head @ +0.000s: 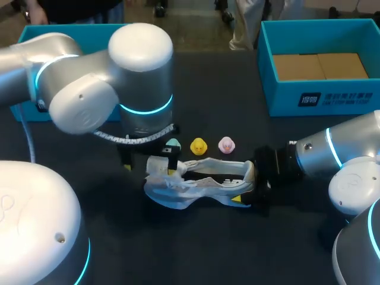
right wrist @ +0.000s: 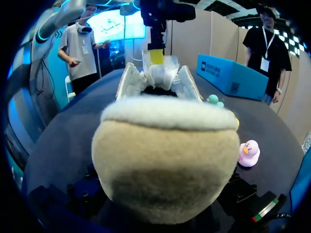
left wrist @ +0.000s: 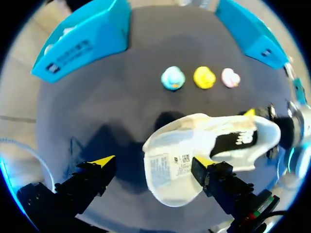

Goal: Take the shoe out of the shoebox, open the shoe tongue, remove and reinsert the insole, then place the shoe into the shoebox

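Shoe [head: 202, 181] lies well clear of shoebox [head: 285, 98], right jaws pinching heel [right wrist: 160, 160], left jaws spread.

One white mesh sneaker [head: 199, 181]. Three small rubber ducks just behind it: teal duck [head: 173, 144], yellow duck [head: 198, 146], pink duck [head: 226, 145]. Two open turquoise cardboard boxes beyond it: toe-side box [head: 29, 38], heel-side box [head: 320, 98].

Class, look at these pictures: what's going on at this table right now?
The shoe is out of the shoebox, lying on the table. The right gripper holds its heel from two sides. The left gripper is open, one finger against the opened tongue. Three toy ducks stand beside the shoe.
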### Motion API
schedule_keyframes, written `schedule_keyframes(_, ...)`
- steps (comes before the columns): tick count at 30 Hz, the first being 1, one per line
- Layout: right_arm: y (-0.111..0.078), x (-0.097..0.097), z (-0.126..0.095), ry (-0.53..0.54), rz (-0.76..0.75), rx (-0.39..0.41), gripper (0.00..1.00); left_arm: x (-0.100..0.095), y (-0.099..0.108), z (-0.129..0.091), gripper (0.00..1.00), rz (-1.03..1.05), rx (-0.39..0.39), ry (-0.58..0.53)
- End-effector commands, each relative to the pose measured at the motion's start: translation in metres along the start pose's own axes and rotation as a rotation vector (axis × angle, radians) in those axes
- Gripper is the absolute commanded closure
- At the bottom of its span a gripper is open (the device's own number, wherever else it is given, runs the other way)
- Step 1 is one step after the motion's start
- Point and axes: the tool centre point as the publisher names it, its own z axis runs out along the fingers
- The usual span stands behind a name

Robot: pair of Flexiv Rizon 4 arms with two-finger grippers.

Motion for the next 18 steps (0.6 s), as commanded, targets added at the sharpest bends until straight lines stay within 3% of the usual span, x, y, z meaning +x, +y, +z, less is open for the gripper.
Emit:
schedule_keyframes(1, -0.001, 0.001, 0.002, -0.001, 0.000, 0.003, 1.00, -0.001, 0.003, -0.015, 0.00, 0.099, 0.104, 0.074)
schedule_keyframes(5, -0.001, 0.001, 0.002, -0.001, 0.000, 0.003, 1.00, 0.009, -0.004, -0.033, 0.00, 0.263, 0.187, 0.136)
schedule_keyframes(8, -0.001, 0.001, 0.002, -0.001, 0.000, 0.003, 1.00, 0.014, -0.013, -0.047, 0.00, 0.408, 0.206, 0.168)
schedule_keyframes(13, -0.001, 0.001, 0.002, -0.001, 0.000, 0.003, 1.00, 0.025, -0.034, -0.067, 0.00, 0.639, 0.200, 0.260)
schedule_keyframes(18, -0.001, 0.001, 0.002, -0.001, 0.000, 0.003, 1.00, 0.043, -0.043, -0.090, 0.00, 0.975, 0.146, 0.382)
